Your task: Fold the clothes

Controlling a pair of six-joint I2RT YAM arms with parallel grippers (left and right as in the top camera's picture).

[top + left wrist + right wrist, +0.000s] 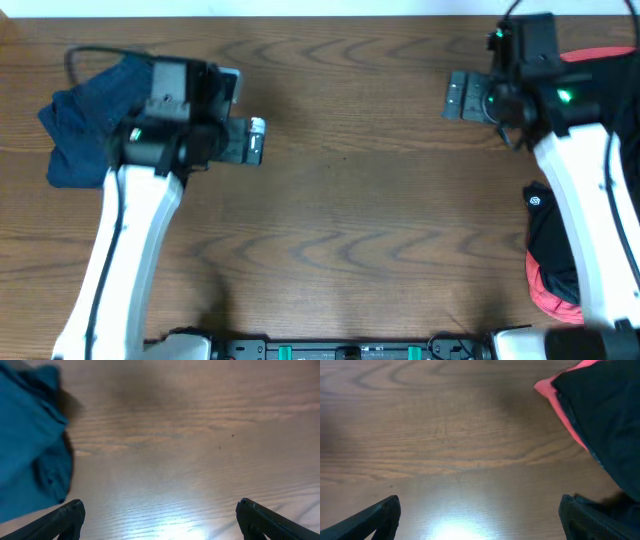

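- Overhead shows a blue garment lying crumpled at the far left of the table, partly under the left arm.
- The left gripper points toward the table's middle, just right of the garment.
- Seen from the left wrist, the left gripper has its fingers spread wide with only bare wood between them. The blue garment fills the left edge of that view, near the left-hand finger but not gripped.
- Black fabric with red trim lies along the table's right edge, showing on both sides of the right arm (one heap or two, I cannot tell, since the arm covers the stretch between).
- A small pale logo shows on the black fabric beside the arm.
- The right gripper points left toward the table's middle, near the far edge and apart from the fabric.
- Seen from the right wrist, the right gripper is likewise spread wide and holds nothing. The black fabric with its red edge fills the upper right and runs down close to the right-hand finger; whether they touch I cannot tell.
- The blue garment and the black fabric lie well apart, with the width of the table between them.
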